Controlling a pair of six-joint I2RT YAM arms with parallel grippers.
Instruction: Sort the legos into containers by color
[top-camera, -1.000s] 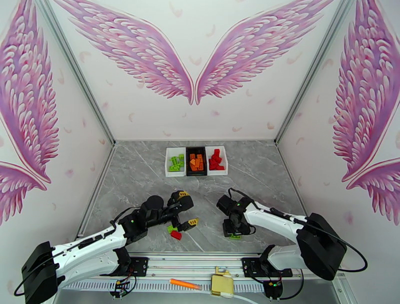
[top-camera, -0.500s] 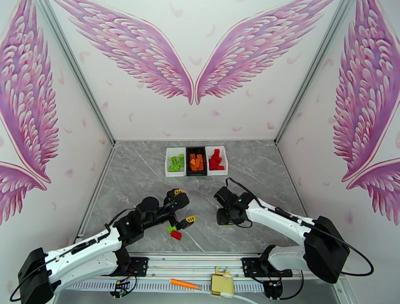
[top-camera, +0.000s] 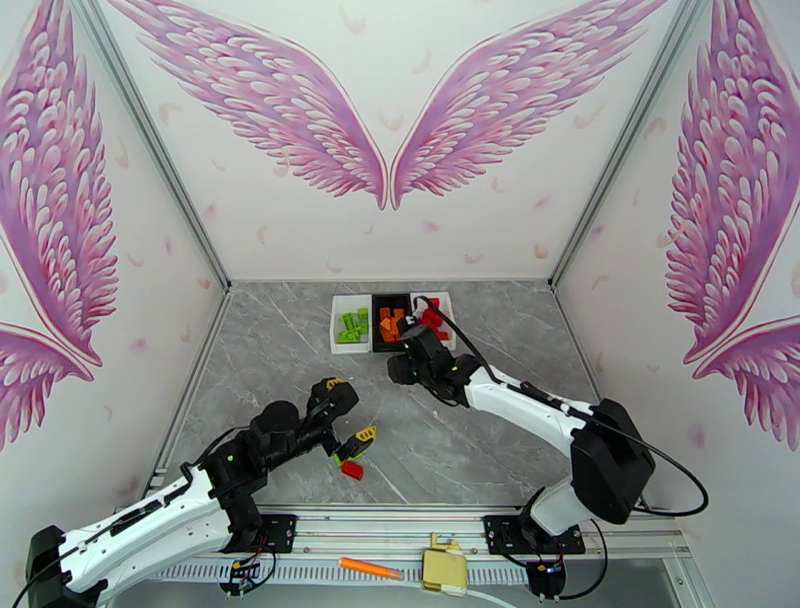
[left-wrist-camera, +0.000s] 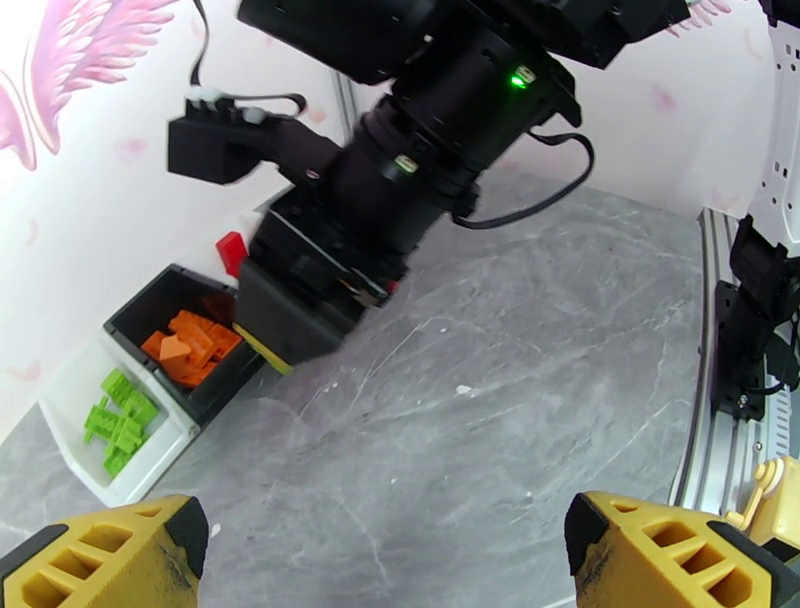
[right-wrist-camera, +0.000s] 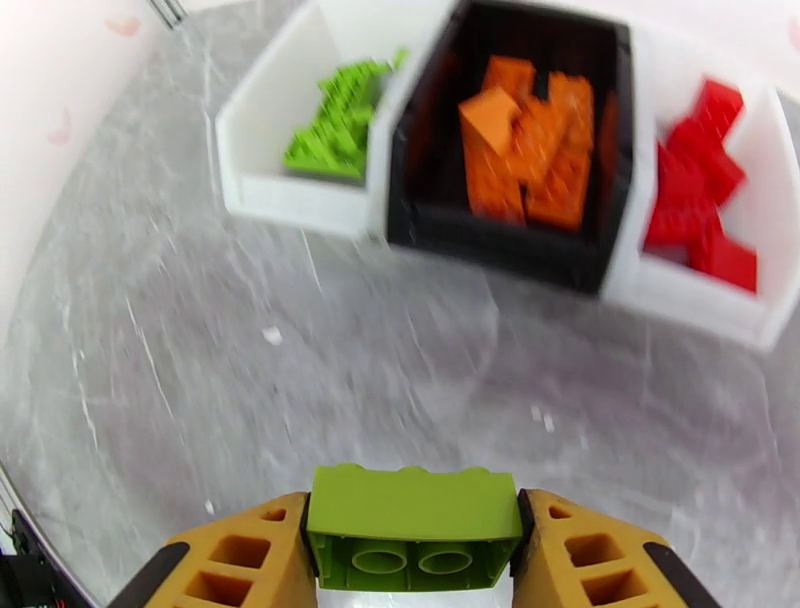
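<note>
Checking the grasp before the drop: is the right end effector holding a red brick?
No, the right end effector grips a green brick.

I can read no text, label, brand or number in any view. A small pale mark (left-wrist-camera: 405, 163) on the right arm (left-wrist-camera: 430, 150) is too small to make out. The green lego (right-wrist-camera: 413, 505) close to the right wrist camera is too blurred to show any lettering on its studs.

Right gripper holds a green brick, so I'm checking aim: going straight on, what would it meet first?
Likely the black bin front wall, near the white bin of green bricks; depth is unclear.
</note>
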